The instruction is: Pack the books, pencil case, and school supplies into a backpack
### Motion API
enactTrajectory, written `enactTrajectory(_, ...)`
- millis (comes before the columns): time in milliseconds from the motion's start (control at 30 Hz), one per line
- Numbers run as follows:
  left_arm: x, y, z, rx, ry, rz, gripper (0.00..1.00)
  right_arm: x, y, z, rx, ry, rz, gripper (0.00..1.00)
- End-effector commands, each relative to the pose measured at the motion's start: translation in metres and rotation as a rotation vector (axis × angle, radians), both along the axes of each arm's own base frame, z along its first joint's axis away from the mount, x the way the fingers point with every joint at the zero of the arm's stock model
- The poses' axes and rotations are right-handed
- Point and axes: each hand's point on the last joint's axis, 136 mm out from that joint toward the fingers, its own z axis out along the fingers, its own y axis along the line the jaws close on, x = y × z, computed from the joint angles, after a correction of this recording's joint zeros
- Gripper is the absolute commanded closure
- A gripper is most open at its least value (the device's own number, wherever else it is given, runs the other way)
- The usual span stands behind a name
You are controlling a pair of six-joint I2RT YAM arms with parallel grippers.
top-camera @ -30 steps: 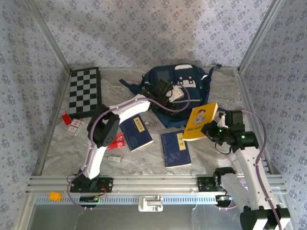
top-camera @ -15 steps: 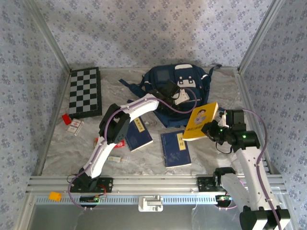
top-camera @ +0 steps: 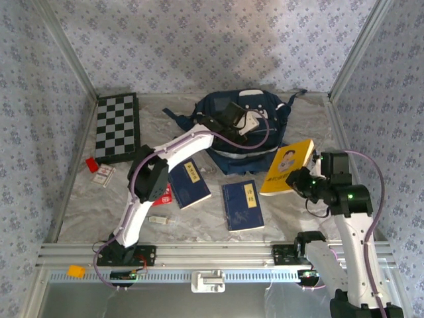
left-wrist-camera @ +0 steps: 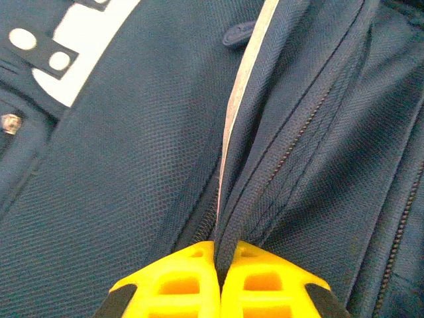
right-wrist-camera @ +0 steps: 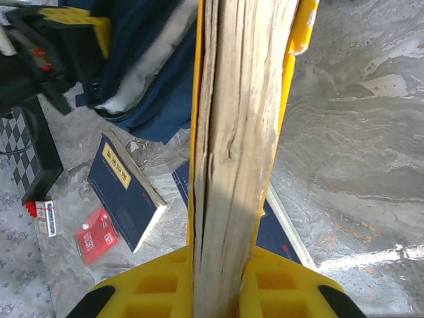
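Navy-blue fabric marks the backpack (top-camera: 255, 116), which lies at the upper centre of the top view on the marbled table (top-camera: 298, 218). The left gripper (left-wrist-camera: 217, 255) is on it, its yellow fingers pressed together on a raised fold of cloth between a zip line and a white trim stripe.

At centre right, just beside the backpack, the yellow book (top-camera: 289, 165) stands tilted, pinched near its lower end by the right gripper (right-wrist-camera: 222, 265). The right wrist view shows the page edge clamped between the two fingers.

Below the backpack a dark blue book (top-camera: 189, 184) lies flat at centre left, and a second dark blue book (top-camera: 242, 204) lies flat at lower centre, the two apart. The red pencil case (right-wrist-camera: 96, 233) lies just left of the first. The pale stick (top-camera: 158, 219) lies below that. A chequered board (top-camera: 118, 127) lies at upper left.
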Motion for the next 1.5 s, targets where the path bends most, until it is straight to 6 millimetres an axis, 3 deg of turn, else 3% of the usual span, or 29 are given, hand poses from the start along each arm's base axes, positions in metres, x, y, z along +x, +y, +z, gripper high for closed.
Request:
enactTrajectory(0,0.014,0.013,0.103,-0.165,-0.122,0.114,1.00,0.010,0.007,0.019,0.015,-0.083,0.049,1.00)
enactTrajectory(133,0.028,0.029,0.134,-0.223,-0.144,0.181,1.00,0.027,0.023,0.027,0.083,-0.129,0.096,0.99)
enactTrajectory(233,0.029,0.030,0.152,-0.330,-0.099,0.132,1.00,0.038,0.035,0.031,0.110,-0.155,0.137,0.98)
enactTrajectory(467,0.035,0.034,0.176,-0.414,-0.086,0.066,1.00,0.083,0.077,0.019,0.187,-0.231,0.215,0.97)
enactTrajectory(633,0.029,0.029,0.176,-0.413,-0.045,0.027,1.00,0.124,0.108,0.014,0.128,-0.308,0.268,0.97)
enactTrajectory(833,0.025,0.032,0.178,-0.402,-0.050,0.006,1.00,0.171,0.128,-0.003,0.146,-0.385,0.269,0.96)
enactTrajectory(1267,0.035,0.051,0.169,-0.430,-0.001,-0.009,1.00,0.239,0.158,-0.068,0.142,-0.359,0.322,0.94)
enactTrajectory(1367,0.033,0.053,0.162,-0.408,0.001,-0.042,1.00,0.253,0.160,-0.092,0.109,-0.322,0.323,0.88)
enactTrajectory(1467,0.037,0.060,0.150,-0.359,0.002,-0.030,1.00,0.264,0.153,-0.114,0.046,-0.283,0.317,0.70)
